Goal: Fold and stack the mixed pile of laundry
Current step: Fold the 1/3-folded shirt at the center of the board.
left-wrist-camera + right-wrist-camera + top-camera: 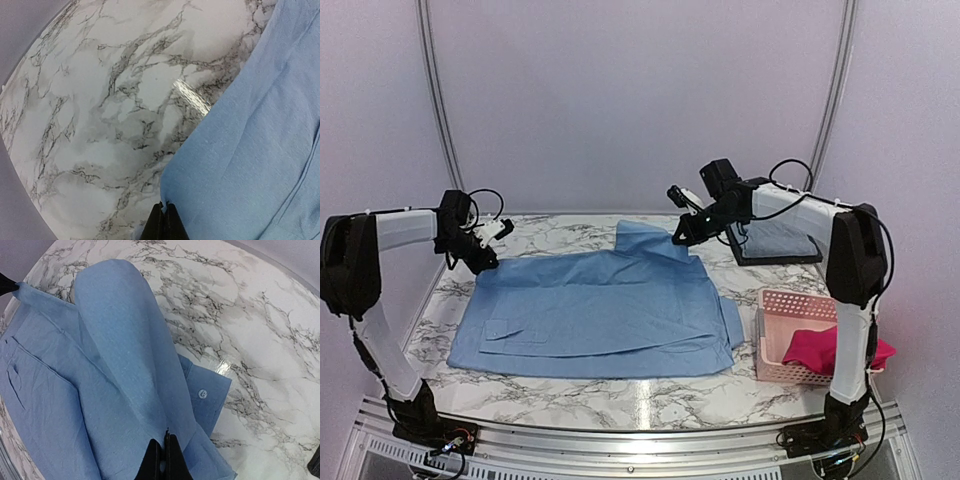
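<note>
The mixed laundry pile lies in two parts. Nearest, well to the near right of the right claw (pixel 680 236), the magenta-red garment (pixel 820 348) is bunched in the pink basket (pixel 782 305). The light blue shirt (pixel 600 310) lies partly on the marble table (pixel 620 400), reaching from its near hem up to both claws at its far edge.

The left claw (pixel 164 209) has its jaws pressed together on the shirt's far-left corner, with only a sliver of cloth between them. The right claw's jaws are likewise closed, nipping what seems a folded-over sleeve (pixel 125 340). Its cuff button (pixel 202 393) lies just right of the tips. Just beyond that claw, to its right, sits the dark tray (pixel 775 242).

The likeliest trouble is the left hold. It sits so near the edge that the corner may slip free once the cloth is pulled. If one claw leads the other, the fold would come out skewed, and the loose sleeve could trail and bunch beneath it.

No brand, label or writing can be read anywhere.
</note>
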You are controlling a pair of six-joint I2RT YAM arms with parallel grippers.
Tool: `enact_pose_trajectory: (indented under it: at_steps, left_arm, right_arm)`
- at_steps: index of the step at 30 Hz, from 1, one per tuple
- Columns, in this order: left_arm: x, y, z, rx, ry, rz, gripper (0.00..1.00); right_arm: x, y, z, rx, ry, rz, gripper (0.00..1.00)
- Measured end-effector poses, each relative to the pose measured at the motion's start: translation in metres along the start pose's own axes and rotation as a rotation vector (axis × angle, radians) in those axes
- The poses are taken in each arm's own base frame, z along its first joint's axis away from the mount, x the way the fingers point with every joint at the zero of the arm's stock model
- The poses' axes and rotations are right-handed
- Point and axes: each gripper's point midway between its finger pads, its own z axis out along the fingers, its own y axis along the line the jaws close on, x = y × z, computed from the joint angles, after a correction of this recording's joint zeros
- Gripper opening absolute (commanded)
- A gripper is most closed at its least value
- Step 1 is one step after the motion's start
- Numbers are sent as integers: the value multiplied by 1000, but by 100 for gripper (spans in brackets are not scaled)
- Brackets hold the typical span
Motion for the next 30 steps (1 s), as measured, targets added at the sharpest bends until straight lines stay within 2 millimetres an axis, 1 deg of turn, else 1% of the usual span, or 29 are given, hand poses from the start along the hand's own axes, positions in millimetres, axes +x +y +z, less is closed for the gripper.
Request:
enact_pose_trajectory:
  at_steps: [5,7,9,11,12,13,15,17,19,21,22,24,26,28,30]
  left_arm:
    - [25,-23,-17,-18,8,-22,18]
    - [31,-27,-28,-46,4,-38,29]
    - [32,-27,-45,-100,-23,-61,46]
    - [31,-25,-63,-161,-61,-74,59]
    - [29,-25,-74,-193,-89,-92,81]
    - [27,-23,-85,-227,-113,-108,97]
    - [22,-21,-104,-280,-166,-142,99]
    - [16,-17,-116,-311,-209,-182,99]
    - [10,-15,-123,-322,-247,-235,99]
    - [8,-16,-123,-306,-264,-286,99]
    - [8,-17,-121,-291,-268,-316,99]
    - [7,-19,-115,-259,-271,-367,99]
    - [8,-22,-108,-225,-266,-429,99]
    - [10,-23,-102,-207,-260,-495,99]
    - [9,-22,-104,-201,-272,-550,99]
  right_arm:
    - [25,18,-11,-13,27,-10,0]
    - [34,25,-15,-19,37,-14,0]
    - [49,35,-19,-30,57,-22,0]
    - [62,46,-19,-44,79,-33,0]
    - [70,53,-19,-53,93,-40,0]
    - [78,59,-18,-63,109,-48,0]
    - [96,71,-17,-80,143,-59,0]
    - [117,79,-14,-93,186,-63,0]
    - [135,83,-11,-101,227,-59,0]
    - [150,80,-10,-98,263,-48,0]
    - [156,79,-10,-94,280,-43,3]
    - [165,77,-10,-89,308,-38,23]
    - [172,77,-11,-86,332,-33,37]
    - [174,77,-12,-94,343,-43,47]
    - [174,79,-13,-109,344,-31,54]
